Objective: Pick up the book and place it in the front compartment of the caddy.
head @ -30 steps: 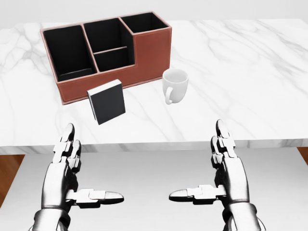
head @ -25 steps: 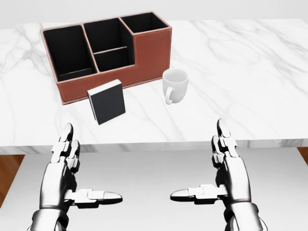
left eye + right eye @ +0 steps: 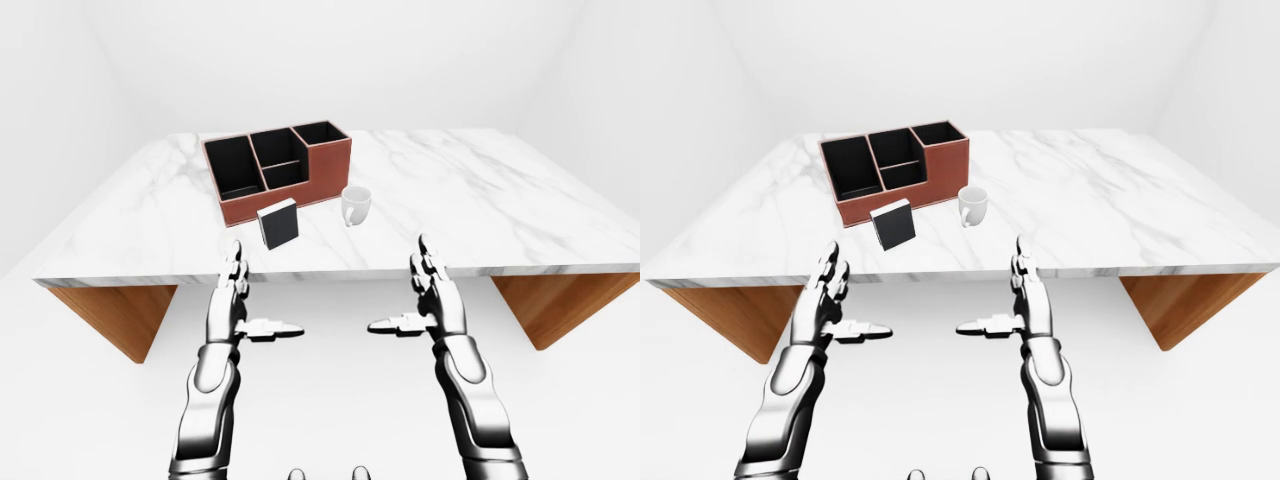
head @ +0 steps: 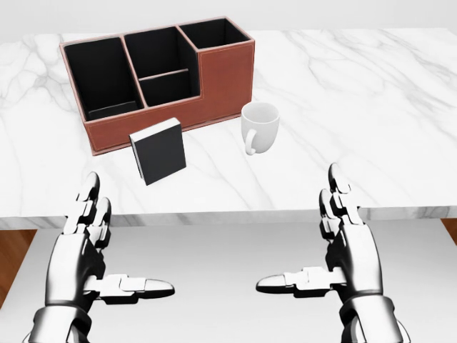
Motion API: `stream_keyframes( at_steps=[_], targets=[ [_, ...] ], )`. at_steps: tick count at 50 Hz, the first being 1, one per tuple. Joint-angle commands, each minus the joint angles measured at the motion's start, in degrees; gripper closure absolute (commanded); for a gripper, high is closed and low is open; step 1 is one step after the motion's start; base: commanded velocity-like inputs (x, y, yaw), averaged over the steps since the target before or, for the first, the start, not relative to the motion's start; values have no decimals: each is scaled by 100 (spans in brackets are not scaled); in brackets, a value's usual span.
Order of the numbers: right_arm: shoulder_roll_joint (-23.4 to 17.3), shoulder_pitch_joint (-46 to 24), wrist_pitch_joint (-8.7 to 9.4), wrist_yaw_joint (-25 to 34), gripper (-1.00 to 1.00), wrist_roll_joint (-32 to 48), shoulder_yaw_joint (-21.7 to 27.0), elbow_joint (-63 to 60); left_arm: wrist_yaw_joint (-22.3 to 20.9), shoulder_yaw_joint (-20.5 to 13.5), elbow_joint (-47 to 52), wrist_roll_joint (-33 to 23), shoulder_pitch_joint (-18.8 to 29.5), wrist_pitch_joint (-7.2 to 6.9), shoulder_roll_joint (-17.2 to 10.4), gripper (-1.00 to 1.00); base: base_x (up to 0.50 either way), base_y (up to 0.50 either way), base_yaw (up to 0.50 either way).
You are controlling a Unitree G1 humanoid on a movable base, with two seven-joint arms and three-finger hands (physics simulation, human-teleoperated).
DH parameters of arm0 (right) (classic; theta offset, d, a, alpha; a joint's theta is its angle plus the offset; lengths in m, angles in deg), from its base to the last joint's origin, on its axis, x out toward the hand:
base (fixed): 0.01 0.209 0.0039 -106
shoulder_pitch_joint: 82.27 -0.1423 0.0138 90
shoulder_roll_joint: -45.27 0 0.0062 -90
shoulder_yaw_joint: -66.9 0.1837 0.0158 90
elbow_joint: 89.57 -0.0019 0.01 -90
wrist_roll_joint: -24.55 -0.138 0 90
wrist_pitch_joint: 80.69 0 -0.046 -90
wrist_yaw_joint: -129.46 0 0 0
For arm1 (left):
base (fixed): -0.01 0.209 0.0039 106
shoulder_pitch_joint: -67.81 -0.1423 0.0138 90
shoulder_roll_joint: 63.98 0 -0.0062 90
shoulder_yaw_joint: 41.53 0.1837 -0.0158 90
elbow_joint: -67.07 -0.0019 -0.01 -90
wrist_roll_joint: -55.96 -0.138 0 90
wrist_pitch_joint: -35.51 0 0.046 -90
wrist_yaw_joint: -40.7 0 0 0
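book [image 4: 158, 151] stands below the caddy [image 4: 214, 86], mug [image 4: 259, 126] to its right.

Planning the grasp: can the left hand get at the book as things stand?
Probably yes. The left hand is open, below the table edge in the head view, and the book stands just above it. Nothing lies between them; the mug sits to the right and the caddy is beyond the book.

Both hands, left [image 4: 89, 246] and right [image 4: 343, 246], sit below the desk [image 4: 371, 107] edge, fingers spread, nothing between them and the marble. The book [image 4: 158, 150] stands just beside the caddy [image 4: 161, 78], toward the head view's bottom; the gap there is narrow. The mug [image 4: 260, 126] stands near the caddy's right end, apart from the book. Bare marble lies to the mug's right.
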Motion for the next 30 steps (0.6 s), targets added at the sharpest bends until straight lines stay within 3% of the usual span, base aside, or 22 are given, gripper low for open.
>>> stream_keyframes(
  at_steps=[1,20,30],
  targets=[
    [-7,67,0,28,-100,35,-21,-591,-62,-66,519,38,-21,0,-38,-100,0,0,0],
    [35,169,0,171,-100,-166,14,-1611,-194,-176,1423,-7,-45,0,-68,-100,0,0,0],
    [14,229,0,208,-100,-253,-14,-1791,-228,-209,1530,-19,-35,0,-72,-100,47,0,0]
  ],
)
